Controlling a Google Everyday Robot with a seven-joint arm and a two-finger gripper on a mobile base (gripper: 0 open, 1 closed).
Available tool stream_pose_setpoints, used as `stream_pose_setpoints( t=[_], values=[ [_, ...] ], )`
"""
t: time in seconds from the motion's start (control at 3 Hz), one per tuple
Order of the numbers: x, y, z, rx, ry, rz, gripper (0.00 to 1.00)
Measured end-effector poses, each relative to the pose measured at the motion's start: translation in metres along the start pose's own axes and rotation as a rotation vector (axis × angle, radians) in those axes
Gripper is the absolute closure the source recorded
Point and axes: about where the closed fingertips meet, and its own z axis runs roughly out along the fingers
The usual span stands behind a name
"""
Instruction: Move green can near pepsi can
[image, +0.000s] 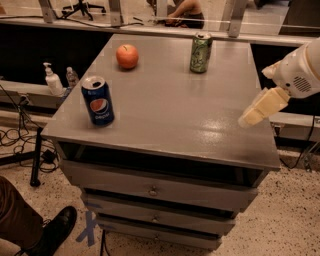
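While our claw (250, 117) hovers at the table's (165, 125) right edge, fully open, we find the upright green can (200, 52) farther back and left of it, and the pepsi can (98, 101) far left.

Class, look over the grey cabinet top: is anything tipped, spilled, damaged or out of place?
Nothing stands out. The slim light-green drink can, the dark blue Pepsi can and the round red apple sit upright on the grey cabinet top, nothing spilled. The cream gripper hangs over its right edge.

Dim, warm light from above leaves glare on the tabletop (165, 102) beside the hand (252, 116) at right.
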Motion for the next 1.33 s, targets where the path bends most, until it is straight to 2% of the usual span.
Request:
stream_pose_setpoints(
  t=[0.67, 1.0, 1.33],
  values=[
    [-0.057, -0.06, 0.065, 0.051, -0.286, 0.166, 0.0],
    [-0.057, -0.06, 0.066, 0.05, -0.289, 0.168, 0.0],
    [-0.066, -0.073, 0.08, 0.069, -0.363, 0.218, 0.0]
  ],
)
